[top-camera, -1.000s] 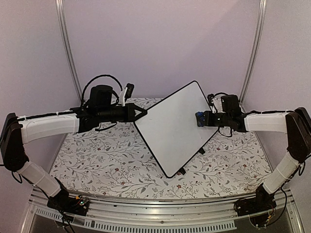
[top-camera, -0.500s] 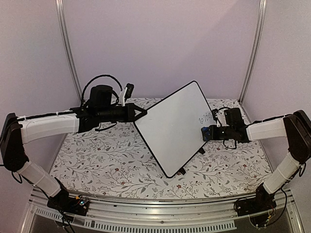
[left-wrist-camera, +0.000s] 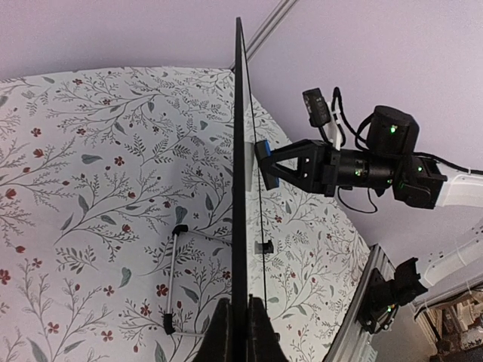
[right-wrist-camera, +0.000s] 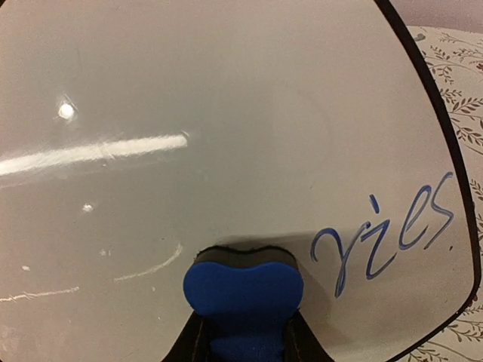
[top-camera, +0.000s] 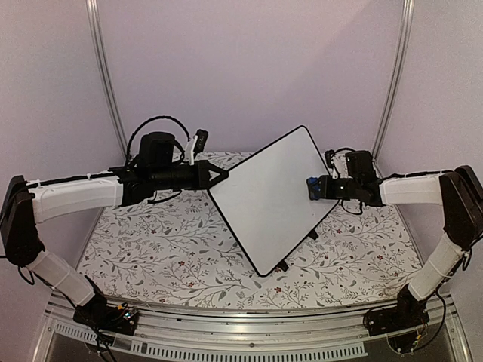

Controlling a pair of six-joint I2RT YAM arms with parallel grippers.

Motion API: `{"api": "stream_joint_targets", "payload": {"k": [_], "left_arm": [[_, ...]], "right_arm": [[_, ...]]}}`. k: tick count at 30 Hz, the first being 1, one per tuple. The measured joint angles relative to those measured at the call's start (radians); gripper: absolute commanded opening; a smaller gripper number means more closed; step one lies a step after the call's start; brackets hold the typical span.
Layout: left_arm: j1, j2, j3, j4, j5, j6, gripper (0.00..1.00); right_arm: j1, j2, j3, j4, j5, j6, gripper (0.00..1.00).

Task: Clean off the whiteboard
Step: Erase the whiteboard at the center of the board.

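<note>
At the left corner of the board (top-camera: 268, 200) the left gripper (top-camera: 220, 176) is pinched shut on the rim, holding it tilted. The right gripper (top-camera: 311, 188), clamped on the eraser (right-wrist-camera: 243, 290), presses it to the board's face beside the writing (right-wrist-camera: 385, 234) near the right corner. Best to sweep flat across that writing, pressing firmly.

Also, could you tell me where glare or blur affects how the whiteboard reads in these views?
Right wrist view: a bright streak and small hot spots glare on the whiteboard, left of the blue writing, which is legible; the blue eraser up close looks soft. Top view: the board reads evenly white, no writing discernible. Left wrist view: board edge-on, face unseen.
</note>
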Motion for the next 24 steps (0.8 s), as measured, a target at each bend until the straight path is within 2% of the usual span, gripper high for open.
{"api": "stream_joint_targets", "payload": {"k": [12,16,24], "left_arm": [[0.0,0.0,0.0,-0.003,-0.004,-0.004,0.0],[0.0,0.0,0.0,-0.002,-0.003,-0.004,0.0],[0.0,0.0,0.0,0.0,0.001,0.001,0.0]], "right_arm": [[-0.025,-0.023,-0.157,0.047,0.004,0.0,0.15],[-0.027,-0.02,-0.134,0.029,0.0,0.004,0.15],[-0.027,0.012,0.013,0.013,0.0,0.007,0.16]]}}
